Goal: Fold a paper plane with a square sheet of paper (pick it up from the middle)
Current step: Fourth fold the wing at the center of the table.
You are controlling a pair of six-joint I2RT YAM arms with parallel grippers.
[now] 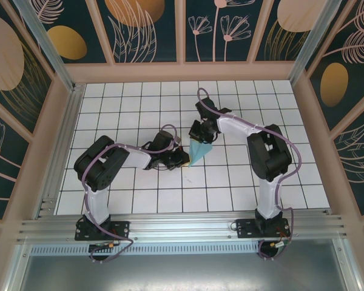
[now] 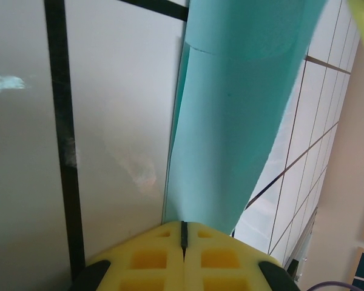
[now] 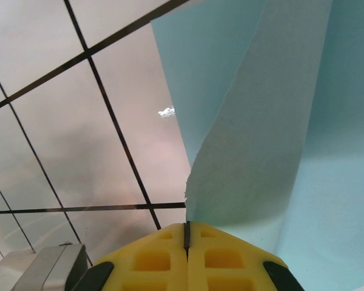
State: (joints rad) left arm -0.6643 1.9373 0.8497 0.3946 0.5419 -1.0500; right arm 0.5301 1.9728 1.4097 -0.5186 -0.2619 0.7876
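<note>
Top external view: slim turquoise paper plane [image 1: 199,151] lying flat near the middle of the white gridded surface [image 1: 133,97], pointed tip toward the arm bases, broad end toward the far wall. Left hand [image 1: 182,159] reaching in from the left to the tip-side edge of the plane. Right hand [image 1: 201,134] lowered from the far side onto the broad end. Both hands too small here to read the finger gap. Left wrist view: yellow fingertips [image 2: 158,245] pressed flat against each other, with only a thin dark seam between them, so fully closed. Paper plane [image 2: 230,121] stretching up and away from just beyond the tips as a long folded band, with layered fold edges along its left side and white tiles with black grid lines [image 2: 60,121] on either side. Near end of the paper hidden behind the tips; pinched or merely touched, cannot tell. Right wrist view: yellow fingertips [image 3: 221,245] likewise closed tight, a single dark seam down the middle. Paper plane [image 3: 273,121] spreading up and to the right from the tips, with a raised, shaded flap crossing a flatter, paler layer. Ragged lower corner of the flap just above the left fingertip. Paper edge meeting the tips; actual grip cannot be told.
</note>
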